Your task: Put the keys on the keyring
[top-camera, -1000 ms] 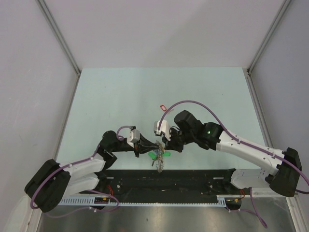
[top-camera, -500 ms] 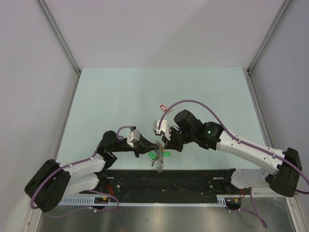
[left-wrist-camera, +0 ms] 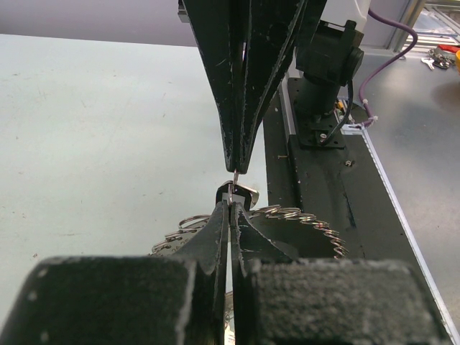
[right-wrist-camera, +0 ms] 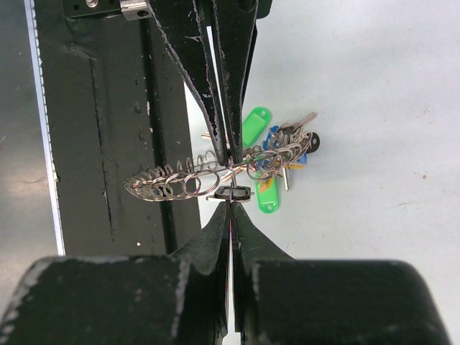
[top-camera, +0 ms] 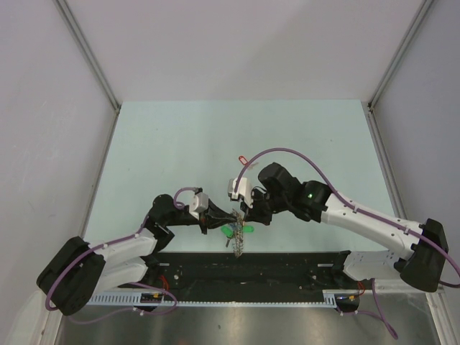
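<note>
The keyring (right-wrist-camera: 210, 175) is being held at the near edge of the counter (right-wrist-camera: 374, 100), between the two arms, with part of it over the black base strip (right-wrist-camera: 108, 108); its thin grey wire is being pinched by both claws from opposite sides. The left claw (left-wrist-camera: 230, 205) is being kept fully shut, its tips nipping the wire; the right claw (right-wrist-camera: 230, 207) is likewise being kept shut, tip to tip with the left one, on the same short run of wire; a small black piece (right-wrist-camera: 232, 192) right at its tips is being left unnamed, being too small to be told. The double pinch is being judged as a way of steadying the hoop and working its opening, so that a further key may be threaded on. A row of small split rings (right-wrist-camera: 176, 183), silver, round and shiny, is being carried on the wire like a loose coil; the keys (right-wrist-camera: 287, 144) on it are being bunched at the other end, flat silver metal with smooth oblong plastic tags in green and blue, on or just over the pale, matt counter. The red-tagged key (top-camera: 241, 158) is being left lying well apart, farther out on the counter, not yet on the hoop.
</note>
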